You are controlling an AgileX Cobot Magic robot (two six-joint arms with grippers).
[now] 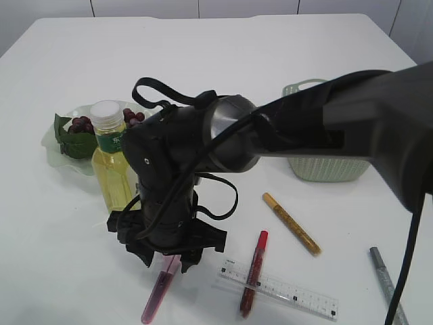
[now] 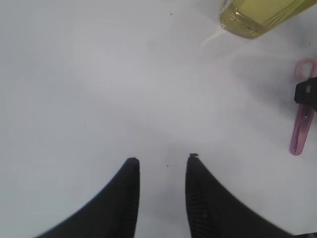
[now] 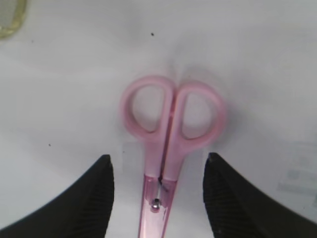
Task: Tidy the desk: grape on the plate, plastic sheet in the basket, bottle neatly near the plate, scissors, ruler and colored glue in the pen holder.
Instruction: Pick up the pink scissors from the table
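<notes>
Pink scissors (image 1: 159, 294) lie closed on the white table, with the handles under my right gripper (image 1: 170, 256). In the right wrist view the open jaws (image 3: 158, 158) straddle the scissors (image 3: 168, 124) just below the handle loops, without touching them. My left gripper (image 2: 163, 158) is open and empty over bare table. The scissors (image 2: 303, 129) and the bottle (image 2: 257, 17) lie to its right. The yellow-tea bottle (image 1: 111, 159) stands upright next to the plate (image 1: 51, 145), which holds grapes (image 1: 84, 124). A clear ruler (image 1: 284, 288) lies under a red glue pen (image 1: 254, 274). The pen holder and plastic sheet are out of view.
A gold glue pen (image 1: 291, 223) lies right of the right arm. A silver pen (image 1: 387, 277) lies at the front right. A pale green basket (image 1: 325, 166) stands behind them, partly hidden by the arm.
</notes>
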